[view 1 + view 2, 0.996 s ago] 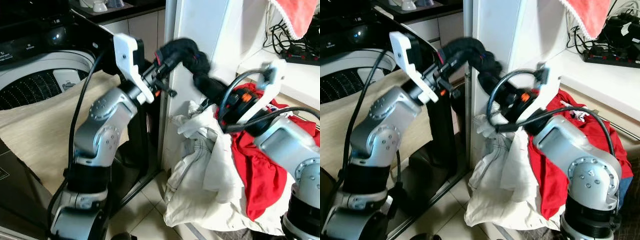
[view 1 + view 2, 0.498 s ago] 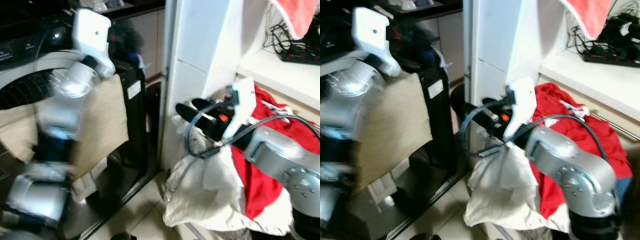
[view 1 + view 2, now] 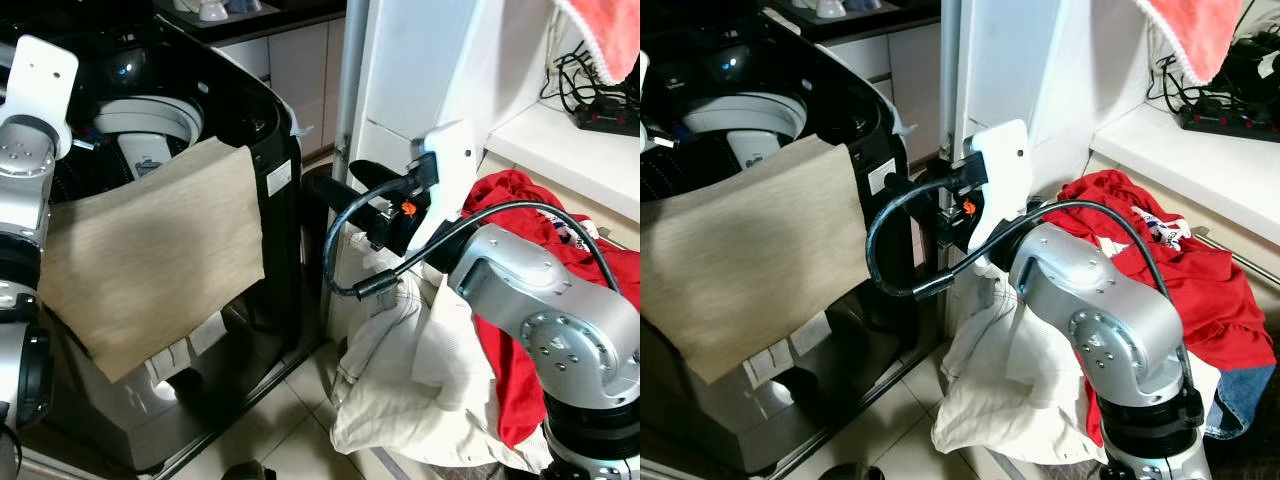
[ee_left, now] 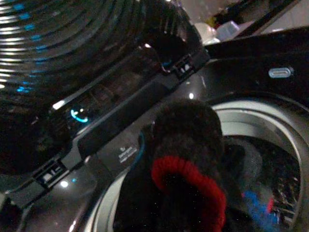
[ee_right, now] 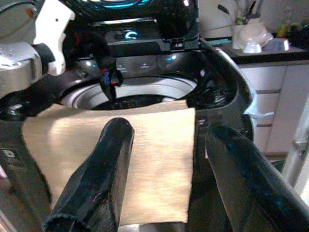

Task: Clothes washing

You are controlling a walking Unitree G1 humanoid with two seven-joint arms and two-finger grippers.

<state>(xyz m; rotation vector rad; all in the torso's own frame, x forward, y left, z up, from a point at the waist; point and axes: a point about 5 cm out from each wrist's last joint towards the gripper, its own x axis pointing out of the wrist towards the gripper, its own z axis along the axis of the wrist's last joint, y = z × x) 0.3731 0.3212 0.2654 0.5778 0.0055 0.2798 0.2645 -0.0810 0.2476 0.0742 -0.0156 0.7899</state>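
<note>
Black, red-cuffed knit garment (image 4: 188,159) now hangs in the left gripper (image 5: 108,79) over the black top-loading washing machine's (image 3: 270,130) drum, having left the red-and-white laundry pile (image 3: 500,330). Right gripper (image 5: 164,159), now empty, fingers spread wide, points at the beige cloth (image 3: 150,250) draped over the machine's rim.

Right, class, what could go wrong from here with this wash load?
1. The left end effector holds the dark garment over the drum, but the beige cloth covers the near rim; released early, the garment may land on the cloth.
2. That cloth hangs mostly outside the washer and might slide off.
3. The open right end effector's cable loop hangs beside the washer corner and could snag.
</note>
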